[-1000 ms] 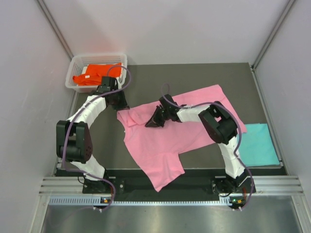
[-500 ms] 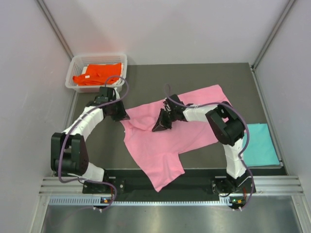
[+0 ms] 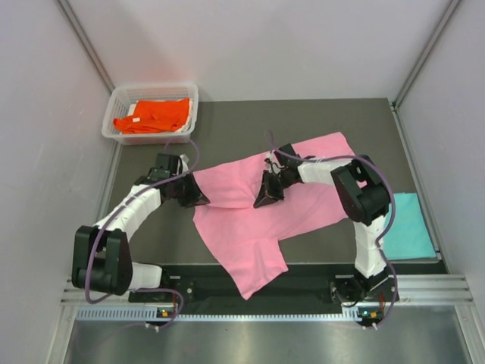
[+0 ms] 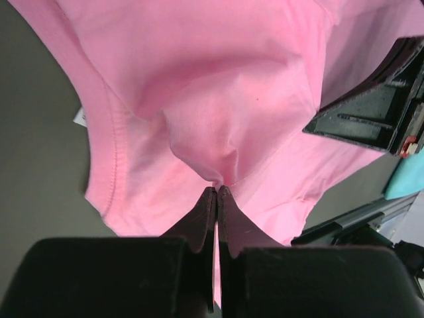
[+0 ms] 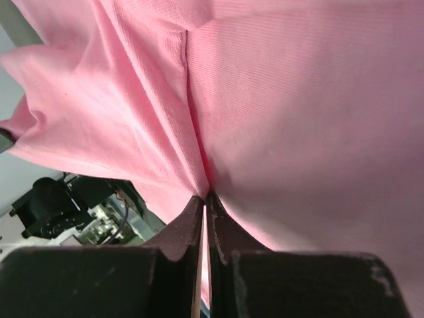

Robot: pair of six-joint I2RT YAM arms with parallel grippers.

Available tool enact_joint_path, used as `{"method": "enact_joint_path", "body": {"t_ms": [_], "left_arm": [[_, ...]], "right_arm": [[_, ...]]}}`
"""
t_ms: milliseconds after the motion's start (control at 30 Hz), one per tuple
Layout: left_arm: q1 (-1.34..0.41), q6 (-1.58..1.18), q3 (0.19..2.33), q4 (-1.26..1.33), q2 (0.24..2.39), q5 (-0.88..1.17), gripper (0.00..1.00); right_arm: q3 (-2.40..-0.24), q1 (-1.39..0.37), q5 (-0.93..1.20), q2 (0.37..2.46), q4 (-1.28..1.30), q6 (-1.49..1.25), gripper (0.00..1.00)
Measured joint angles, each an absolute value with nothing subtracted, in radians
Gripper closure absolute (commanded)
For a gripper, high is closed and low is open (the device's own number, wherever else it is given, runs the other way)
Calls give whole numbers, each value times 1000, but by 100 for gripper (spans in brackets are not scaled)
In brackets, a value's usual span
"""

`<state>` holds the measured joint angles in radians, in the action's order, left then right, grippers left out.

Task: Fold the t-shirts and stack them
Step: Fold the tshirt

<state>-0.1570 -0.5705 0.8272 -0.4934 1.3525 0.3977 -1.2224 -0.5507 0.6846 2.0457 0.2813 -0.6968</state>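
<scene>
While the bright orange cloth t-shirt [image 3: 151,115] lies bunched in the white wire-mesh basket [image 3: 111,127] at your far left, nothing is stacked yet. Your left gripper [image 4: 216,192] is pinched tight on a left-hand fold of the light pink cloth t-shirt [image 3: 242,227], which sprawls mid-surface. Your right gripper [image 5: 204,199] is clamped on a fold near its middle. The teal cloth t-shirt [image 3: 409,224] lies folded flat at the right edge. By my reckoning, one is done and two remain. The surface [image 3: 303,121] is dark grey, boxed in by pale walls [image 3: 265,45].
</scene>
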Motion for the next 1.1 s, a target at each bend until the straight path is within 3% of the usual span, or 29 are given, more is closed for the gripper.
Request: {"method": "enact_joint_path", "body": {"t_ms": [533, 733, 833, 867, 1100], "left_arm": [[-185, -676, 703, -474, 1285, 405, 99], [-185, -675, 703, -491, 1274, 402, 85], [-176, -648, 733, -602, 1242, 354, 65], [-163, -630, 768, -672, 1231, 326, 52], [-88, -587, 915, -758, 1079, 310, 40]], "right_arm": [[-1332, -519, 786, 2068, 492, -488, 100], [-1355, -514, 789, 2087, 562, -448, 78], [-1370, -490, 736, 2082, 620, -395, 64], [-1367, -466, 698, 2072, 639, -378, 62], [-1393, -187, 555, 1969, 679, -308, 59]]}}
